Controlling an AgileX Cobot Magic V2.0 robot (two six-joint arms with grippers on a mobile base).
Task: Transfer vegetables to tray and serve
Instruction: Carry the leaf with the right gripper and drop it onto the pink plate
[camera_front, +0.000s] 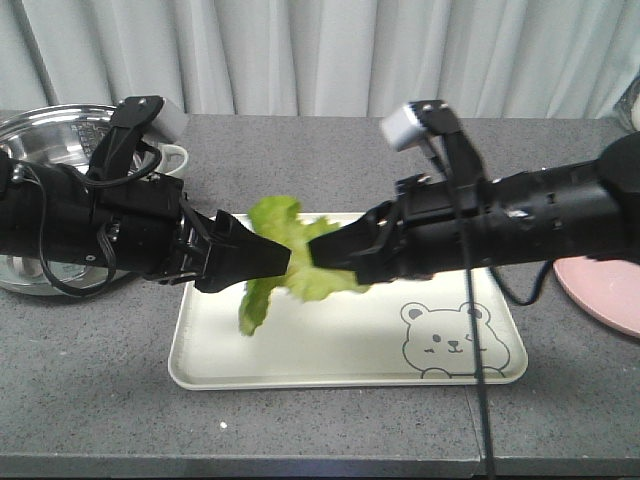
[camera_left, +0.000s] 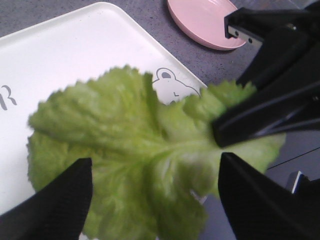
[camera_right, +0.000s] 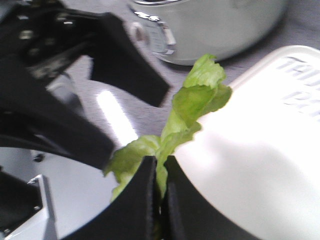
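Lettuce (camera_right: 197, 95) edge hidden in right tool (camera_right: 160, 164)

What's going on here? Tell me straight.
The right hand is clamped on a lettuce leaf and holds it over the tray. The left hand is open at the leaf's other side and is not gripping it. A steel pot sits beyond the tray on the left, and a pink plate sits on the right.
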